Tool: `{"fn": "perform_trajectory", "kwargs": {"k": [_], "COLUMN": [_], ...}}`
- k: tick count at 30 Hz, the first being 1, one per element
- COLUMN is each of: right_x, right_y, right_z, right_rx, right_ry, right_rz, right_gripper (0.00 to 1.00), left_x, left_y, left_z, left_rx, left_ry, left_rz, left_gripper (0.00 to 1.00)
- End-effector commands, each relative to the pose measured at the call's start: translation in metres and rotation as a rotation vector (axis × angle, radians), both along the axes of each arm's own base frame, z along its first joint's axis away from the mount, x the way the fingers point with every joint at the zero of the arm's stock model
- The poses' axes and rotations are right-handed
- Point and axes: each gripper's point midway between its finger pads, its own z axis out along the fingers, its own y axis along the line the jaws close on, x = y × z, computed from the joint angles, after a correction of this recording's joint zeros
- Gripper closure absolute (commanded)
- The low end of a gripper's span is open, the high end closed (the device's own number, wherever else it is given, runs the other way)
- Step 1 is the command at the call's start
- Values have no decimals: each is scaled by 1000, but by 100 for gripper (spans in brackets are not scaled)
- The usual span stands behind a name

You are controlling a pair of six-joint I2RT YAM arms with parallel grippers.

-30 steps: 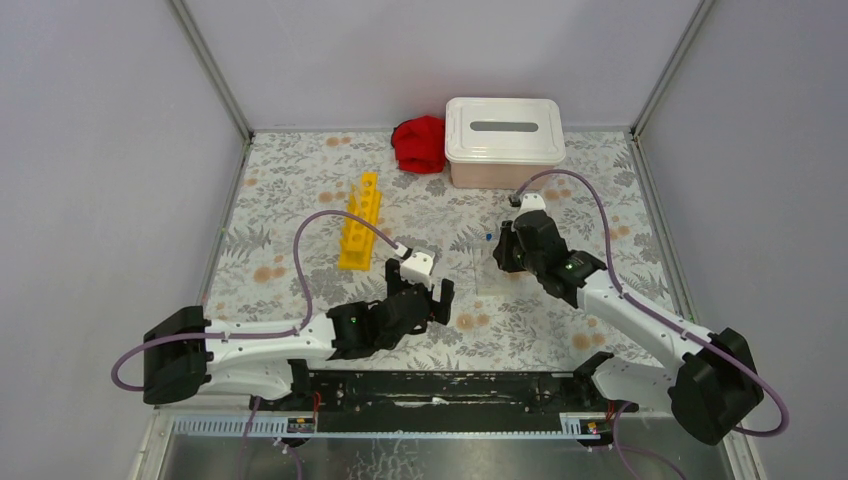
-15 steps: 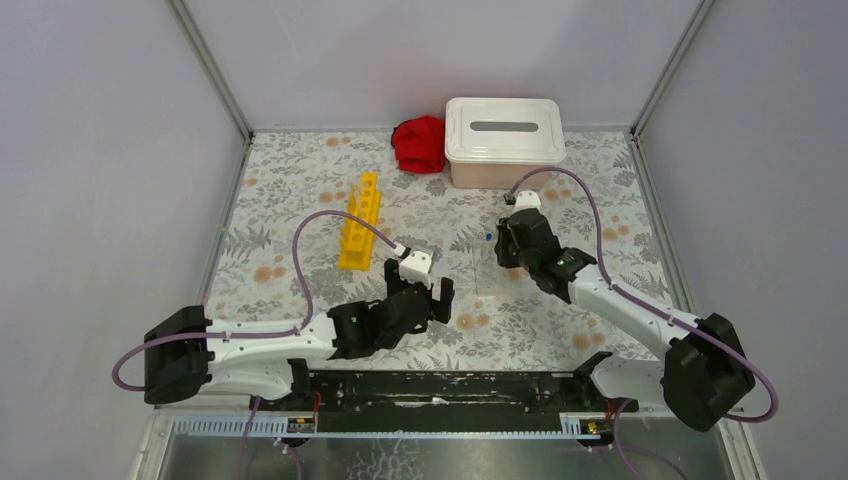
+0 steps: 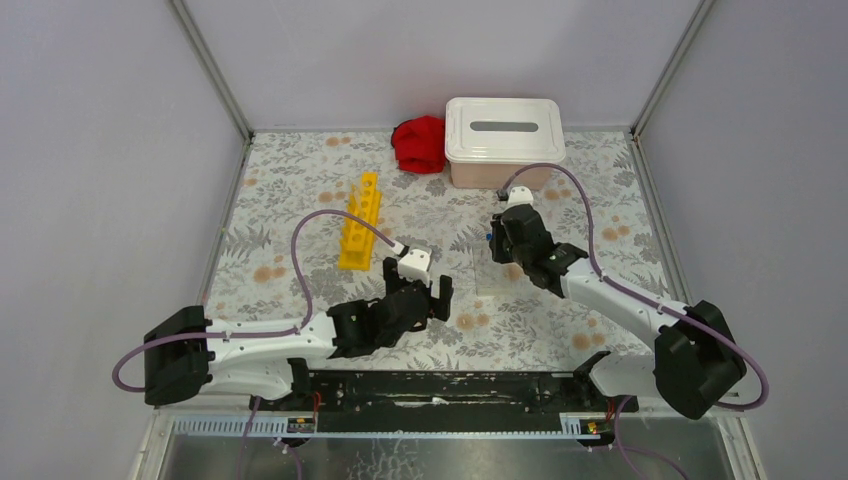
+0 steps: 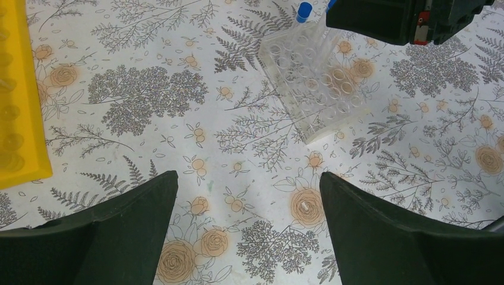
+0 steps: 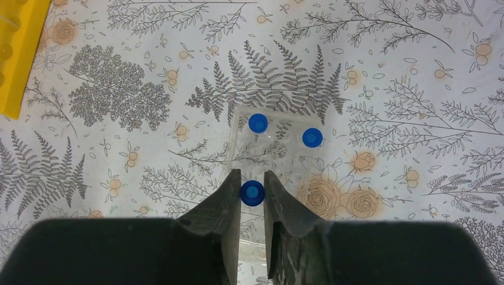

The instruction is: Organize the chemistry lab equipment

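Observation:
In the right wrist view my right gripper (image 5: 252, 176) is shut on a small clear blue-capped tube (image 5: 252, 193), held upright over a clear plastic rack (image 5: 279, 155). Two more blue-capped tubes (image 5: 258, 123) (image 5: 312, 138) stand in that rack's far holes. In the top view the right gripper (image 3: 500, 245) hangs over the clear rack (image 3: 488, 275). My left gripper (image 3: 420, 290) hovers low over the table near its middle, open with nothing between its fingers (image 4: 136, 214). The long yellow test-tube rack (image 3: 360, 220) lies to the left. The pinkish bin with a white lid (image 3: 505, 140) stands at the back.
A red cloth (image 3: 420, 143) is bunched beside the bin at the back. The floral table cover (image 3: 300, 180) ends at grey walls on three sides. The yellow rack's edge (image 4: 18, 101) shows at the left of the left wrist view.
The right arm has shifted slightly left and toward the back with the tube still in its grip. The left arm has hardly moved.

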Motion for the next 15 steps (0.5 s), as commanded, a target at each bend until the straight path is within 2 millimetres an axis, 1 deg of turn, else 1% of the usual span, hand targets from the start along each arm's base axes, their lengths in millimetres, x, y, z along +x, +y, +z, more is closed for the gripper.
{"fn": "perform_trajectory", "kwargs": {"k": [1, 9, 11, 15], "right_x": [18, 18, 22, 23], "right_y": [11, 14, 17, 18], "right_z": [25, 14, 17, 14], "right_rx": [21, -7, 4, -5], "right_ry": [-84, -63, -85, -85], "right_rz": [-3, 7, 8, 11], "right_gripper": [100, 100, 100, 100], "left_x": [7, 10, 11, 12], "left_y": [3, 6, 7, 7], "left_z": [7, 7, 7, 5], "left_rx": [-36, -41, -43, -46], "left_ry": [-23, -25, -25, -23], "left_rz": [45, 54, 57, 58], "left_gripper": [3, 3, 3, 3]}}
